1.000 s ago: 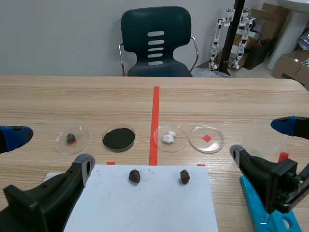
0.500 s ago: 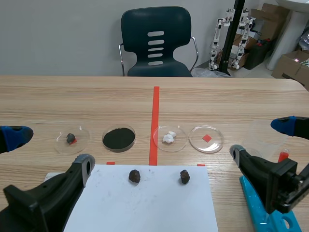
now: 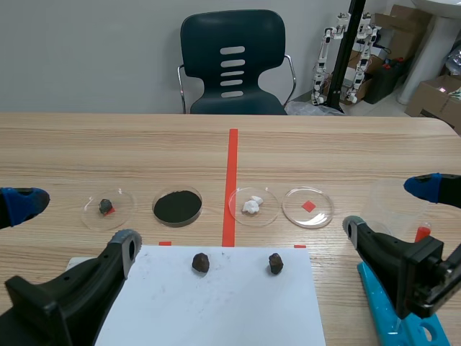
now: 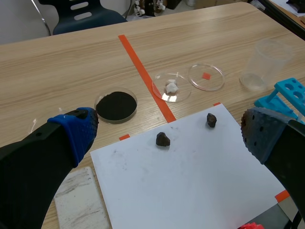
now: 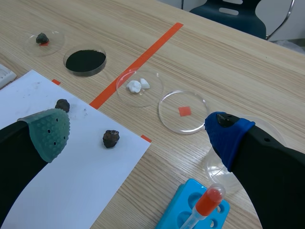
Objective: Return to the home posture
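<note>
Both arms are held up at the near edge of the wooden surface point(image 3: 144, 151). The left pincer point(image 3: 75, 222) is spread wide and empty at the near left corner of a white paper sheet point(image 3: 216, 310). On the sheet's far part lie a left dark lump point(image 3: 201, 262) and a right dark lump point(image 3: 275, 263). The right pincer point(image 3: 389, 207) is also wide apart, gripping nothing, above a blue tube rack point(image 3: 385, 317), with a clear plastic cup point(image 3: 385, 196) just beside it. Beyond the sheet stand a black powder dish point(image 3: 177, 206) and a dish of white bits point(image 3: 268, 209).
</note>
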